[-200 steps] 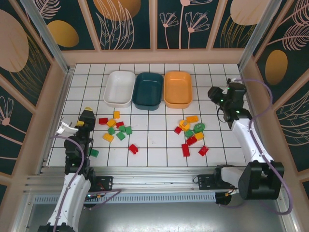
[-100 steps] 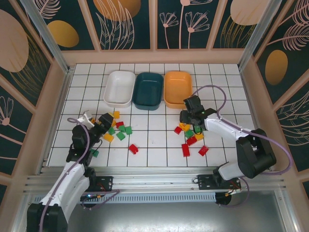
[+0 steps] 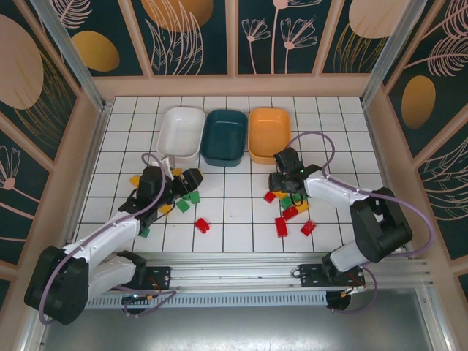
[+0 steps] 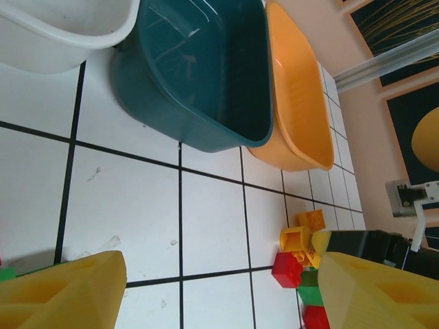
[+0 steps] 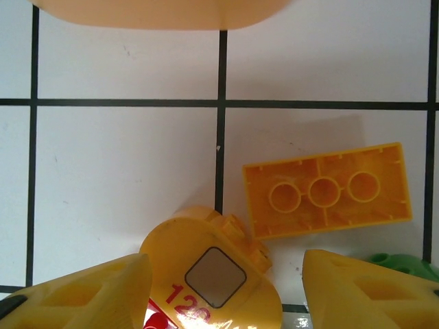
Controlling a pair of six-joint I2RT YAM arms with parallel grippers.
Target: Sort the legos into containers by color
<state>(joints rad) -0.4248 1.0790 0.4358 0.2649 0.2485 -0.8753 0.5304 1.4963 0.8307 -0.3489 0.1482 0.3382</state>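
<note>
Pick lined up, nothing gripped yet.
Right end effector (image 5: 223,291) is released astride a rounded yellow lego (image 5: 209,274) at bottom centre, below the orange tray (image 5: 158,10); jaws should be centred, neighbouring brick (image 5: 328,190) avoided. Left end effector (image 4: 219,288) is released, empty.

Trays: left tray (image 3: 180,133), middle tray (image 3: 224,136) and right tray (image 3: 269,133) stood side by side at the far middle of the table (image 3: 234,183).
Left cluster (image 3: 183,206): lay before the left tray, under the left hand (image 3: 189,181).
Right cluster (image 3: 290,213): lay before the right tray, its far edge under the right hand (image 3: 282,184).
Stray brick (image 3: 202,225): lay between the clusters, nearer the arms.
</note>
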